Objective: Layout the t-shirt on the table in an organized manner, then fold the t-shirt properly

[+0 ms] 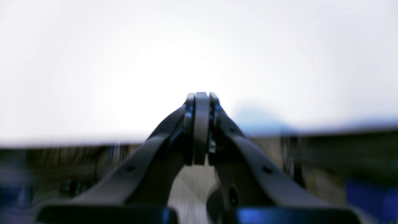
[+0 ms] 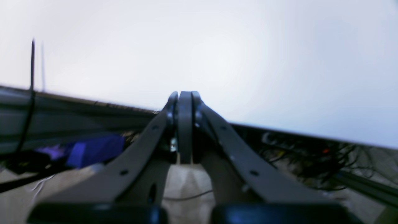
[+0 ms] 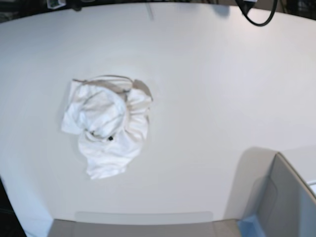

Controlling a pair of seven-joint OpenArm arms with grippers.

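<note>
The t-shirt [image 3: 106, 126] lies crumpled in a white heap on the left part of the table [image 3: 212, 98], print hidden, with a small black tag [image 3: 110, 138] showing near its middle. Neither arm shows in the base view. In the left wrist view my left gripper [image 1: 201, 95] is shut with nothing between its jaws, in front of a blurred white surface [image 1: 124, 62]. In the right wrist view my right gripper [image 2: 185, 93] is also shut and empty, with a blurred white surface [image 2: 264, 62] behind it. The shirt shows in neither wrist view.
A grey bin [image 3: 284, 197] stands at the front right corner of the table. A black cable [image 3: 256, 17] hangs at the far right edge. Dark clutter and a blue object [image 2: 93, 149] lie beyond the table edge.
</note>
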